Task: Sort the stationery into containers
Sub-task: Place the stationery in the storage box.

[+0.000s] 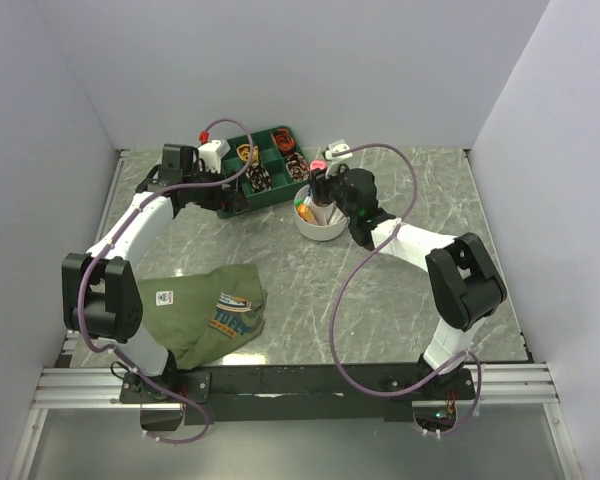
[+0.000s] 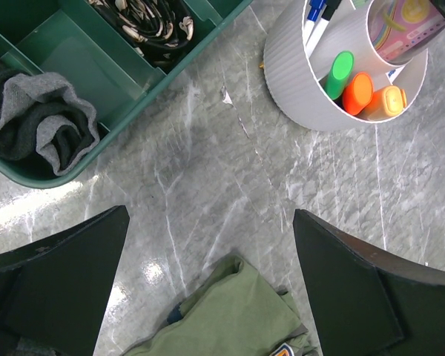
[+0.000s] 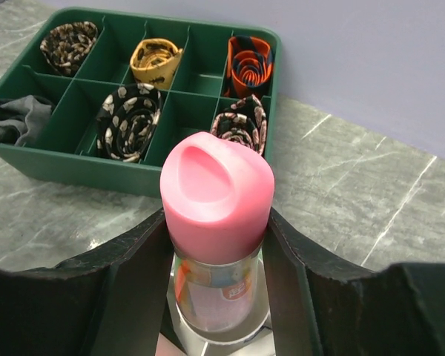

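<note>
**Robot test cell in a laboratory.**
Plain white walls box in a marble-patterned table. The left arm and right arm are bolted to an aluminium rail at its near edge, with purple cables looped loose.

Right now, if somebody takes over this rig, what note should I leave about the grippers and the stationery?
Left gripper: open, empty, hovering over the table between the green tray and the white cup.
Right gripper: opening around a pink-capped stick, over the cup.
Done: a green highlighter, an orange highlighter and blue pens stand in the cup.
Left: probably finish releasing the pink-capped stick into the cup. No other loose stationery shows on the table.
</note>
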`<control>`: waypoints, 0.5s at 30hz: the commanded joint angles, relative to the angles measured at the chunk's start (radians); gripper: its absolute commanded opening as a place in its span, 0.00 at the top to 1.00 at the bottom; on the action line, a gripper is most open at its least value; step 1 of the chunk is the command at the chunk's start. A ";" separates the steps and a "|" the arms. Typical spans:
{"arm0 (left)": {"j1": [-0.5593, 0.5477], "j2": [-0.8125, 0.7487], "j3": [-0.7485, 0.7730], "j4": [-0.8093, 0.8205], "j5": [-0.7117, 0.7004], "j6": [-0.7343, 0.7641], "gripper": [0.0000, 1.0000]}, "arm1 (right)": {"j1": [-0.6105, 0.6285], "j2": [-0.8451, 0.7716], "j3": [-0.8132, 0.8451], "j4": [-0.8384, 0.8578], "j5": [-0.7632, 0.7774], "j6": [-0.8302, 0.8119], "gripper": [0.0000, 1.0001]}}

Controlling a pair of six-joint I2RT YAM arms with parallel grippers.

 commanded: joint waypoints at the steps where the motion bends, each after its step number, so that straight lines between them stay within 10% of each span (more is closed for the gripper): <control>1: 0.002 -0.024 0.038 0.025 0.020 0.009 0.01 | -0.006 -0.078 0.020 0.022 0.013 0.017 0.44; 15: 0.002 -0.112 -0.002 0.074 0.010 -0.017 0.01 | -0.012 -0.337 0.028 -0.387 0.031 -0.002 0.00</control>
